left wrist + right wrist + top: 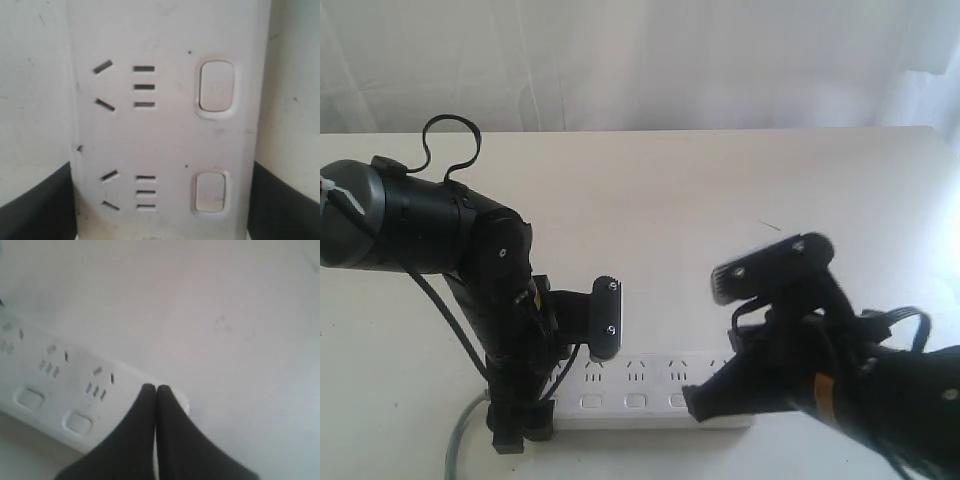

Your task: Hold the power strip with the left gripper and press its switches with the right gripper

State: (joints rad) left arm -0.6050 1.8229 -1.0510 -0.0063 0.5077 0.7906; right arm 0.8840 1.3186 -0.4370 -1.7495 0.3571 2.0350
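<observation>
The white power strip (640, 392) lies along the table's front edge, its grey cord (460, 440) leaving at the left. My left gripper (560, 385) straddles its left part. In the left wrist view the strip (165, 130) fills the gap between the black fingers (42, 205), so the left gripper (161, 167) is shut on it. Two switches (216, 89) show there. My right gripper (692, 398) hovers over the strip's right end. In the right wrist view the right gripper (155, 389) is shut and empty, its tips past the last switch (78, 421). Whether they touch the strip is unclear.
The strip rests on a white table (700, 210) with a pale curtain (650, 60) behind its far edge. The left arm's thick black barrel (390, 215) hangs over the left side. The right arm's body (880, 390) fills the lower right corner.
</observation>
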